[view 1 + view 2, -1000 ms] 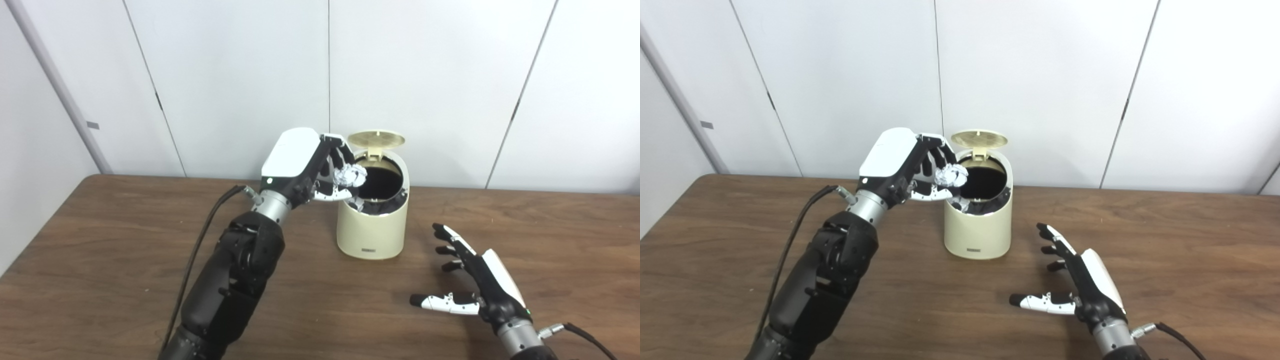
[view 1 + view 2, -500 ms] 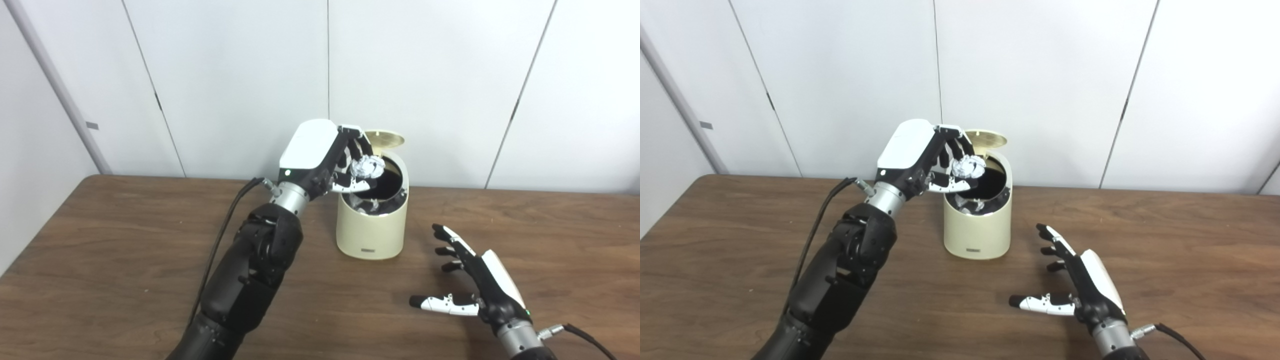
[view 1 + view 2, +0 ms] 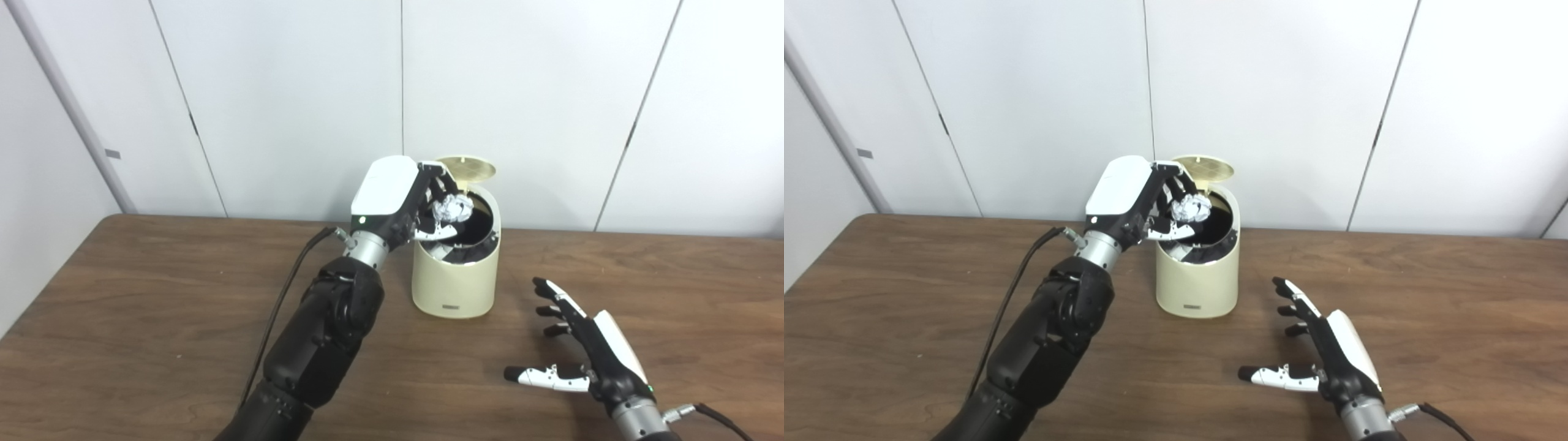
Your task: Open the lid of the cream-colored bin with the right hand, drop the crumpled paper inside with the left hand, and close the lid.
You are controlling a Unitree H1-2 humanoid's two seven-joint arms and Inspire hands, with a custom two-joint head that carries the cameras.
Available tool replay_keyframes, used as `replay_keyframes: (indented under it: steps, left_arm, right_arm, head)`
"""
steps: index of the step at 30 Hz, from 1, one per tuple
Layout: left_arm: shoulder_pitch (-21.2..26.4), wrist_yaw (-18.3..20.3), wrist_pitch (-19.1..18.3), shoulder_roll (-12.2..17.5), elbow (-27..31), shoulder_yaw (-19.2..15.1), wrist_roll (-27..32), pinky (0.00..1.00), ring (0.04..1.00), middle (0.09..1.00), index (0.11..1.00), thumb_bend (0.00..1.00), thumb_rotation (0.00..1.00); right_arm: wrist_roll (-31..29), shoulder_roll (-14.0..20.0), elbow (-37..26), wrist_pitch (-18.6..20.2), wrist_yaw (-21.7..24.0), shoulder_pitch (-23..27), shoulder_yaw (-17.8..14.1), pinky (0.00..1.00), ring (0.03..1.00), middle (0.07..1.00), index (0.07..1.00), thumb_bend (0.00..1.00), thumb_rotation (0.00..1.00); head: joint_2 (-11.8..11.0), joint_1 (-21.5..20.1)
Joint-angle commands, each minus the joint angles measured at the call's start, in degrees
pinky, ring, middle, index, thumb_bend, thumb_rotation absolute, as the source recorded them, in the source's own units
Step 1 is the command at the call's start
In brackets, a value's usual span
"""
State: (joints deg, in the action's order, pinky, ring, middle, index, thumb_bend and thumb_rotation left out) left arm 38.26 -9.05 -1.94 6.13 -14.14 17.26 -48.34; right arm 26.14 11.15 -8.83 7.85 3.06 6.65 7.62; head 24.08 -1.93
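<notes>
Right hand (image 3: 588, 349) low at 5 o'clock over table (image 3: 122, 318), fingers spread, empty. Cream-colored bin (image 3: 454, 275) at centre, lid (image 3: 468, 166) tipped up at 12. Left hand (image 3: 401, 199) at bin's 10 o'clock, fingers curled round crumpled paper (image 3: 452, 208) above the opening.

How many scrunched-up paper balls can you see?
1 for sure: the white crumpled paper ball held in the left hand over the open cream-colored plastic bin. Pale bits show inside the bin's dark opening, so more may be hidden there.
</notes>
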Motion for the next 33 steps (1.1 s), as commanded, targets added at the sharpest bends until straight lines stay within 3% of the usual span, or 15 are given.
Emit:
replay_keyframes:
  steps: [1, 5, 9, 16, 33]
  left_arm:
    - [3.53, -4.14, 2.02, 0.24, -0.77, 0.50, -1.47, 0.28, 0.358, 0.477, 0.520, 0.50, 0.00]
    - [3.87, -7.07, 3.09, 0.50, -3.19, 1.52, -2.66, 0.26, 0.346, 0.472, 0.540, 0.49, 0.00]
    - [3.78, -7.12, 2.37, 0.75, -3.77, 2.34, -3.49, 0.25, 0.343, 0.470, 0.540, 0.49, 0.00]
    - [2.96, -2.77, -0.43, 1.29, -1.86, 3.20, -3.79, 0.34, 0.388, 0.500, 0.525, 0.50, 0.00]
    - [3.21, 2.25, -4.09, 2.57, 0.54, 4.16, -5.59, 0.35, 0.394, 0.509, 0.538, 0.50, 0.00]
  right_arm:
    - [0.04, -0.05, -1.86, -0.43, -0.76, 0.43, -0.59, 0.65, 0.808, 0.901, 0.907, 0.81, 0.25]
    - [0.10, -0.08, -2.39, -0.14, -0.64, 0.20, -0.70, 0.66, 0.812, 0.904, 0.908, 0.81, 0.26]
    - [0.24, 0.01, -2.89, -0.09, -0.67, 0.00, -0.68, 0.66, 0.812, 0.903, 0.907, 0.81, 0.25]
    - [0.26, 0.02, -2.85, -0.09, -0.85, -0.02, -0.83, 0.65, 0.808, 0.899, 0.905, 0.81, 0.25]
    - [0.11, 0.06, -2.99, -0.10, -0.70, 0.20, -0.87, 0.65, 0.805, 0.902, 0.904, 0.82, 0.27]
  head:
    - [0.16, -0.13]
    - [0.55, -0.15]
    - [0.80, -0.05]
    - [0.95, -0.06]
    - [1.80, 0.25]
